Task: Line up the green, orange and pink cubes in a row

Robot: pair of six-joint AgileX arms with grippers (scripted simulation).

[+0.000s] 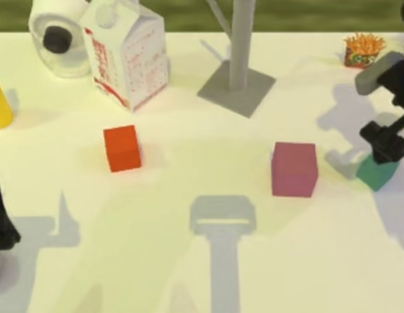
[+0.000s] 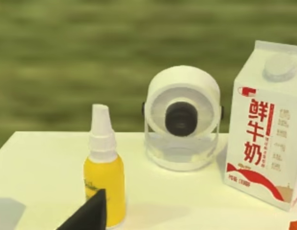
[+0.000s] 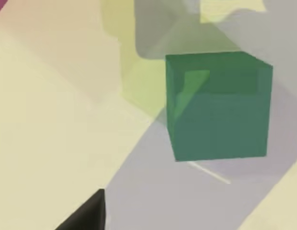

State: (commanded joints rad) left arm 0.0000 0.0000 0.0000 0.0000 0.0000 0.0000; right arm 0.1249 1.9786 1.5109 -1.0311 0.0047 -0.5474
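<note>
The green cube (image 1: 376,173), smallest of the three, sits on the desk (image 1: 189,261) near its right edge, with our right end effector (image 1: 384,145) directly above it; from above, the black tool overlaps the cube's top. In the right wrist view the green cube (image 3: 218,106) rests free on the surface, only a dark fingertip corner showing at the picture's edge, so we cannot tell whether the fingers stand apart or together, nor whether they touch the cube. The pink cube (image 1: 294,169), the largest, lies just beside the green one toward the desk's middle. The orange cube (image 1: 122,148) stands well apart, in the left half of the desk.

We judge the task to be at an early stage: green and pink are roughly level with each other, orange sits a little farther back and far off, and no even row exists yet. All three blocks rest flat; being near-cubic, none shows a clear long axis. The green cube's faces look turned strongly off the desk's edges, the pink cube nearly square to them.

Our left arm (image 1: 3,215) is parked at the left edge; its end effector's state cannot be told. A milk carton (image 1: 127,55) and a fries box (image 1: 363,51) stand along the far edge.
</note>
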